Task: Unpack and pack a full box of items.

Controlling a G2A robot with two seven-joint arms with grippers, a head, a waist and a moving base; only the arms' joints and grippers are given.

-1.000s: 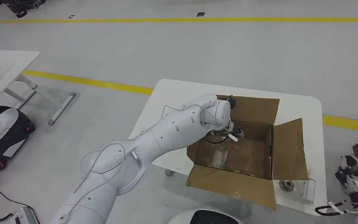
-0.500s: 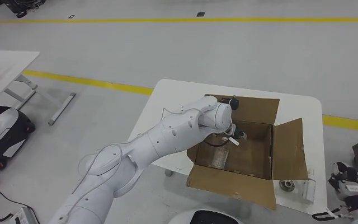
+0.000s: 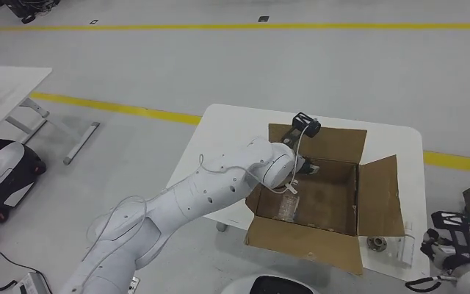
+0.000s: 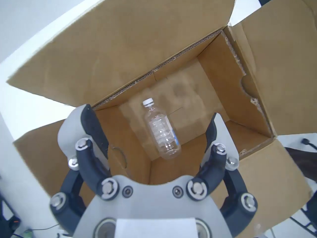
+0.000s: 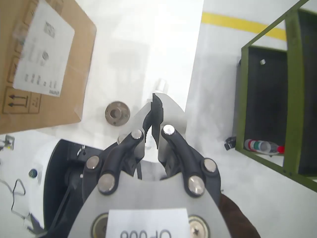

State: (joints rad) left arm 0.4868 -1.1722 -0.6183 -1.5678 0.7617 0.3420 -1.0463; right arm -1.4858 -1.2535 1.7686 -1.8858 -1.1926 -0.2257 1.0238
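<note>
Lifting out since a second ago, my left claw [image 4: 151,112] is now hanging above corrugated cardboard box [image 4: 118,38], fingers spread wide, gripping nothing. Clear ribbed bottle [image 4: 162,132], white cap, is lying flat on box floor, walls well apart around it, flap edges torn. My right claw [image 5: 152,115] is hovering pinched shut over white tabletop [image 5: 123,38] edge, round metal flange [image 5: 117,113] near it.

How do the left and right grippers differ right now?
The left gripper is open; the right gripper is shut. The left gripper hangs over the open box, above a clear bottle lying on its floor; the right gripper is outside the box, over the table near a metal ring. Both hold nothing.
</note>
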